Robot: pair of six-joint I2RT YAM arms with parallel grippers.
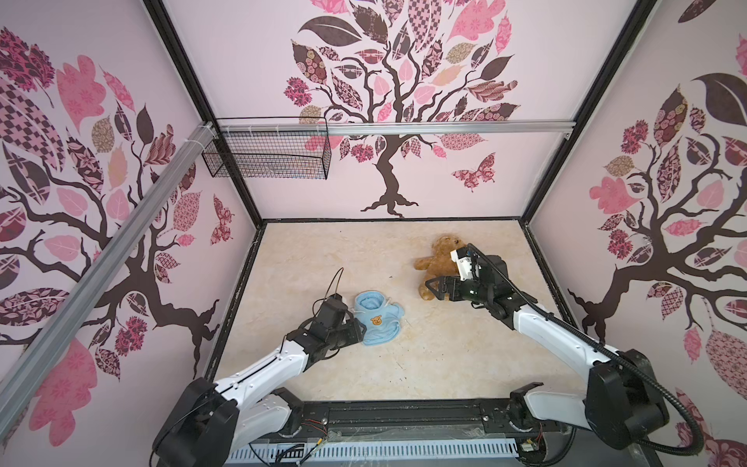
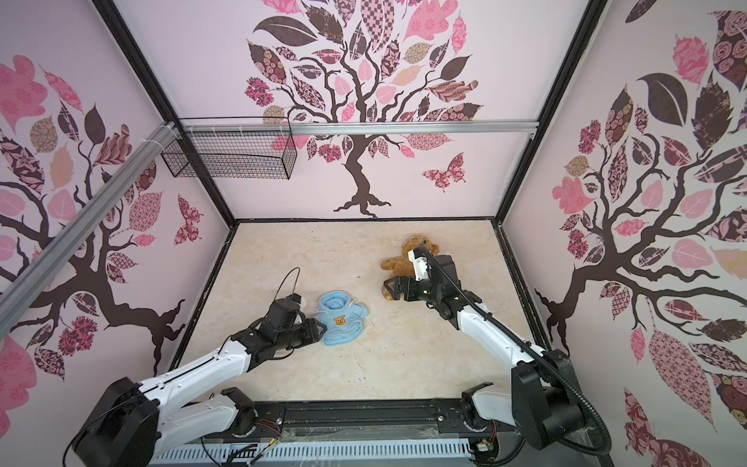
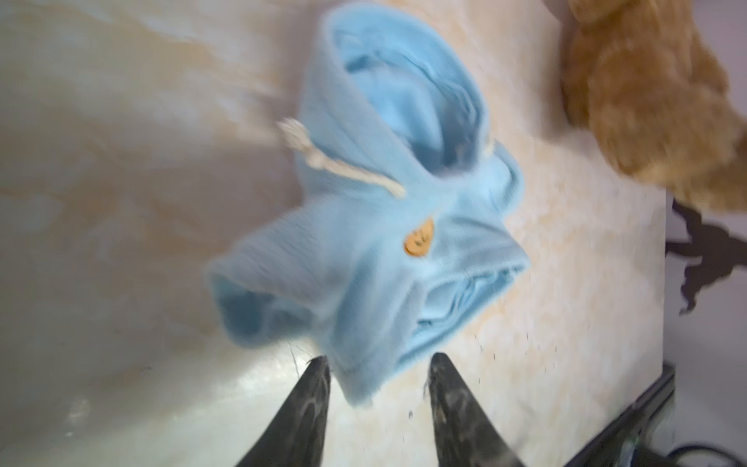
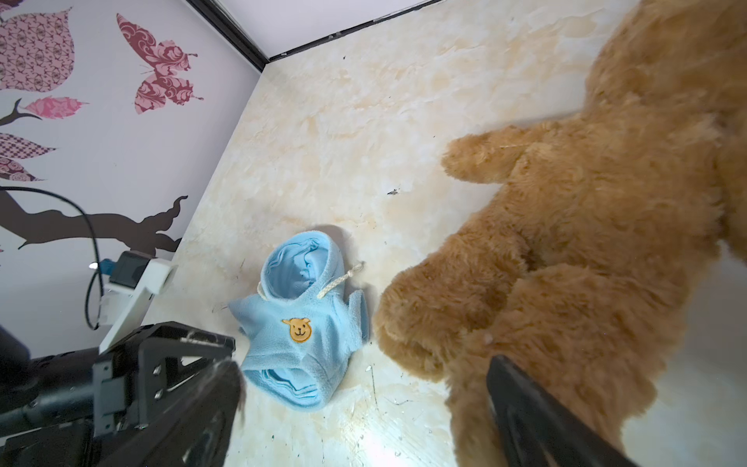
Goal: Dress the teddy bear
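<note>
The right gripper [image 1: 431, 289] is wide open and empty. The small golden-brown curly plush teddy bear [image 1: 438, 262] lies right at it, one leg at its fingers. The left gripper [image 3: 378, 362] is partly open, with the hem corner of the light-blue fleece hooded shirt [image 3: 388, 226] between its fingers, not clamped.

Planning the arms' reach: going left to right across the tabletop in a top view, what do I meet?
left gripper → light-blue hooded shirt → teddy bear

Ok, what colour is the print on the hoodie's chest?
The print is orange with dark features, on a light-blue hoodie; clearest in the right wrist view.
</note>
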